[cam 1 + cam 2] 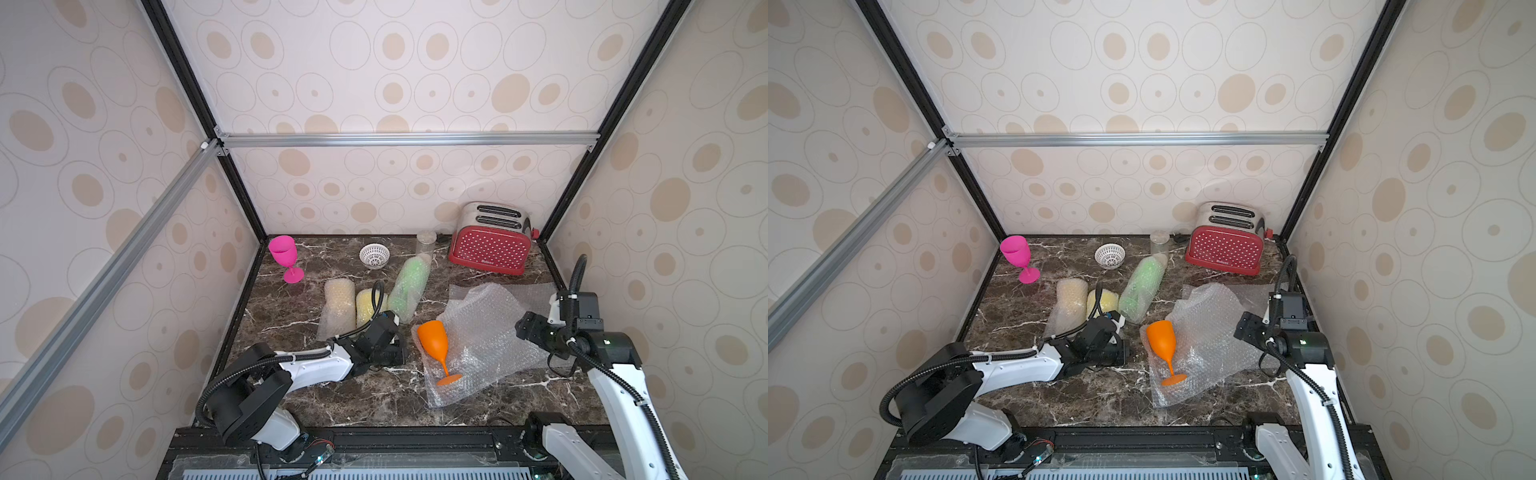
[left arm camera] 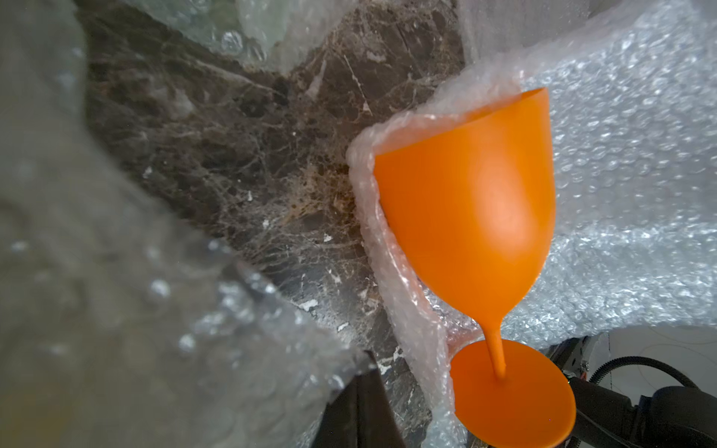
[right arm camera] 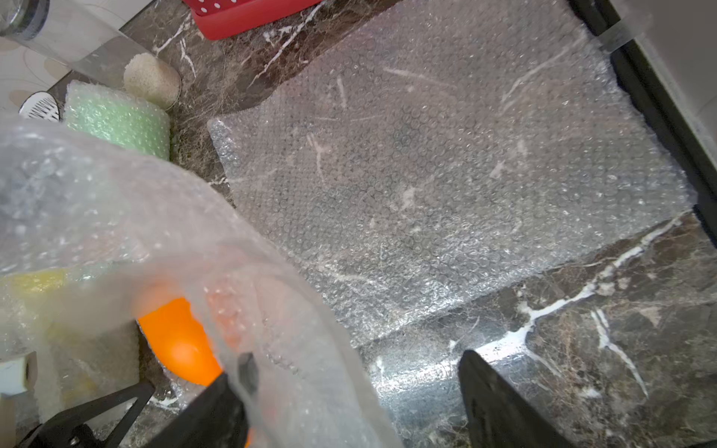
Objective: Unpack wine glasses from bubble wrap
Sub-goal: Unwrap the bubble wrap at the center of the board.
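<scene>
Only toaster point(image 1: 490, 249) lettering, unreadable; left hand point(image 1: 400, 354) pinched closed, right hand point(image 3: 355, 364) spread wide.

Desk point(image 1: 374, 399): dark brown marble, white veins. Pink goblet point(image 1: 284, 253), far left corner: solid magenta. Orange goblet point(image 1: 434, 343), near the middle, toward the front: plain matte orange, on a clear bubble wrap sheet point(image 1: 490, 353) that reads grey-white. Second flat sheet point(image 3: 446, 174): clear, veins show through it in the right wrist view. Three rolls mid-desk: green-tinted roll point(image 1: 409, 286), bright yellow roll point(image 1: 365, 309), pale amber roll point(image 1: 338, 307). Lattice bowl point(image 1: 374, 254): white. Jar point(image 1: 425, 247): clear, beige grains inside. Toaster point(image 1: 490, 249), far right corner: red with white dots, chrome top. Walls point(image 1: 415, 83): cream, beige ovals inside thin grey rings. Frame point(image 1: 415, 139): black and silver. Left arm point(image 1: 316, 365), right arm point(image 1: 615, 399): white shells, black joints.
</scene>
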